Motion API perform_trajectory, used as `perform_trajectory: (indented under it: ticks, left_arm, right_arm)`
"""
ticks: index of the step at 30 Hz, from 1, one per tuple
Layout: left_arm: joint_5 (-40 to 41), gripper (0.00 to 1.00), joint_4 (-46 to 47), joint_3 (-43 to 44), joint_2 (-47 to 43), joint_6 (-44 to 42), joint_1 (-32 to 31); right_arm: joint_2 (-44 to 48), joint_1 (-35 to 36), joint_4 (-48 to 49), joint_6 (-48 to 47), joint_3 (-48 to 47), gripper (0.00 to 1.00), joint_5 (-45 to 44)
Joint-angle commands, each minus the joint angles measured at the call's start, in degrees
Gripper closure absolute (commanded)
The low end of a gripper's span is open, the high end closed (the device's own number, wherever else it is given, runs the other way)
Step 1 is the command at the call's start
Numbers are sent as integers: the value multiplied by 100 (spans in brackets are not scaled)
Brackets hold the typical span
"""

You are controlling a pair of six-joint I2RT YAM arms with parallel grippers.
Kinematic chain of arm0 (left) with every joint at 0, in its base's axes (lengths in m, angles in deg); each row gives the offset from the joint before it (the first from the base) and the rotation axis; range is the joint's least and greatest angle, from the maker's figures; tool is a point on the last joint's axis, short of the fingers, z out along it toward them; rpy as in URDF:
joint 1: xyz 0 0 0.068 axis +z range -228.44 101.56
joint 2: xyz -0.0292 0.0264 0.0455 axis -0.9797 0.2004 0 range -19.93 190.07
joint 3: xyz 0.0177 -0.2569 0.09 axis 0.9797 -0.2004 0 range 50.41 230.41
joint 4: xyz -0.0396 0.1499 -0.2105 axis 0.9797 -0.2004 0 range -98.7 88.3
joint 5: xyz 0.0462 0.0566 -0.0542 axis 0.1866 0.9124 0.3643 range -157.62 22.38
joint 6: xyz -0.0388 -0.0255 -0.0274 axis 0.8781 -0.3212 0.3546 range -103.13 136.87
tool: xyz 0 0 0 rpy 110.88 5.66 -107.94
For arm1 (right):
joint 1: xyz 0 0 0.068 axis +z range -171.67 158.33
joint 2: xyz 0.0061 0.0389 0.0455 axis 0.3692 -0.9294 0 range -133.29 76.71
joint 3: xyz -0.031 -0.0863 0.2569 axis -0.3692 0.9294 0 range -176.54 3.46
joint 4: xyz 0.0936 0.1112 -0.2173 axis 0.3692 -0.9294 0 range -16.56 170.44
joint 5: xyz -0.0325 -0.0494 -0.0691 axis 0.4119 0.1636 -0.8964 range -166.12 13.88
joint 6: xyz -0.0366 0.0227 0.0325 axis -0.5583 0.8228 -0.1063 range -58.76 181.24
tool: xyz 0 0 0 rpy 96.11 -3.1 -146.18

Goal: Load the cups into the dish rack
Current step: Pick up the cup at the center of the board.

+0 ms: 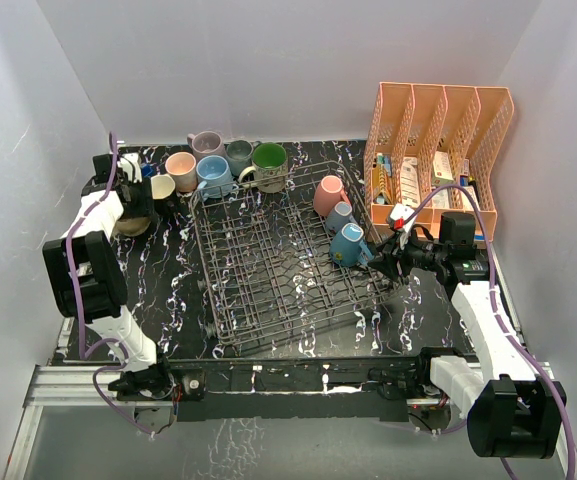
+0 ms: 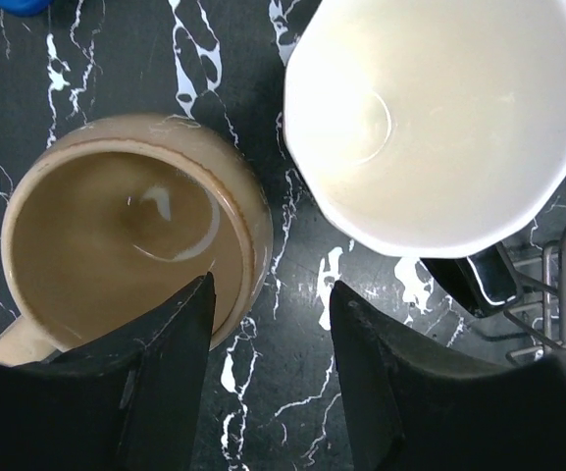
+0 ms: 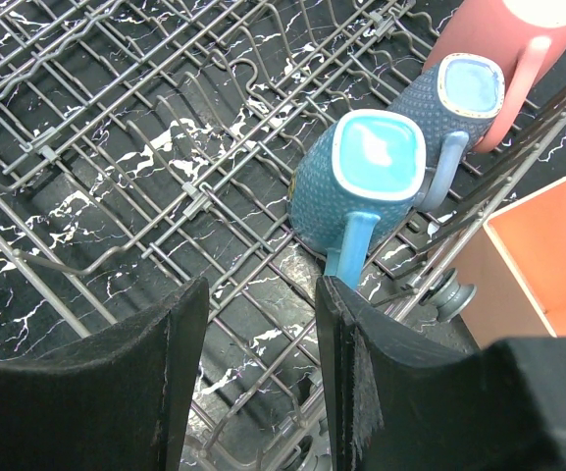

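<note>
Left tool [image 2: 271,294]: we see it standing wide over the tan cup [image 2: 126,245]; one finger hangs above the cup's inside and the other outside its wall, so the rim lies between them; nothing is gripped yet; we judge this straddle is chosen because a pinch on the wall can lift a cup without needing the handle.
Right tool [image 3: 261,289]: moderately parted and empty; it hangs over the dish rack [image 3: 116,147] just beside the teal cup [image 3: 361,186], whose handle points toward the gap between the fingers.
Cups in the rack: the teal cup, a blue cup [image 3: 459,98] and a pink cup [image 3: 488,49] sit in a row by the rack's far right corner, tipped over with bases showing; we take it the tines prop them so they drain and cannot roll.
Cups outside: the tan cup and a cream cup [image 2: 430,118] stand mouths up on the worktop [image 1: 158,290], just left of the rack; others are grouped along its far edge.
Progress: we judge roughly a third loaded.
Risk: the cream cup stands close to the outer finger; a lift could brush it.
</note>
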Motion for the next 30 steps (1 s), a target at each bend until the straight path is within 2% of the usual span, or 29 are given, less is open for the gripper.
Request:
perform_trajectory:
  ticks: [1, 5, 11, 20, 27, 30]
  left_arm:
    - [-219, 52, -512, 79, -394, 274, 11]
    - [-277, 58, -810, 202, -306, 419, 3]
    - [-183, 59, -941, 299, -227, 398, 6]
    - [590, 65, -925, 307, 183, 126, 8]
    - [654, 73, -953, 440, 357, 160, 14]
    - [645, 81, -966, 496, 405, 142, 6]
  right_arm:
    - [61, -48, 203, -40, 8, 51, 119]
    - [68, -48, 204, -49, 17, 51, 128]
    - [90, -48, 207, -62, 9, 51, 117]
    - [92, -46, 211, -75, 24, 51, 88]
    - [76, -47, 217, -79, 25, 51, 76]
    - [70, -42, 220, -79, 37, 50, 77]
